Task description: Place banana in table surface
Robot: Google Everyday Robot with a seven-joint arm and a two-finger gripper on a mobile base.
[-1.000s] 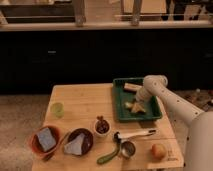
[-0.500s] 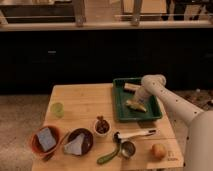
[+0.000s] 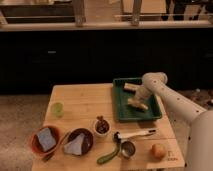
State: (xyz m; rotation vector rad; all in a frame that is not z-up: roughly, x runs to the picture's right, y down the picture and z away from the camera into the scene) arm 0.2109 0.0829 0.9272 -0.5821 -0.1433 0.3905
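Banana [image 3: 138, 104] is a small, pale yellow-tan fruit, long and a little curved. It lies in the green tray [image 3: 120, 111], near the middle of the tray. Its long way runs from upper left to lower right, and its ends are hard to make out. The gripper [image 3: 139, 99] hangs right over the banana, at the end of the white arm [image 3: 175, 102] that reaches in from the right. The gripper covers the top of the banana, and it seems to touch it. The gripper's fingers are together.

A tan block [image 3: 131, 88] sits at the back of the tray, just beside the arm.

The tray rests on the right back part of the table surface [image 3: 82, 102], which is light wood with plank lines. On the left side stands a small green cup [image 3: 58, 109]. At the front left is an orange bowl [image 3: 45, 140] with a gray thing in it, and beside it a dark bowl [image 3: 79, 141] with a pale thing in it. A small cup with dark bits [image 3: 102, 126] stands near the middle. At the front lie a green pod [image 3: 108, 157], a little metal cup [image 3: 127, 149], a white tool with a black end [image 3: 135, 134], and an orange fruit [image 3: 158, 151]
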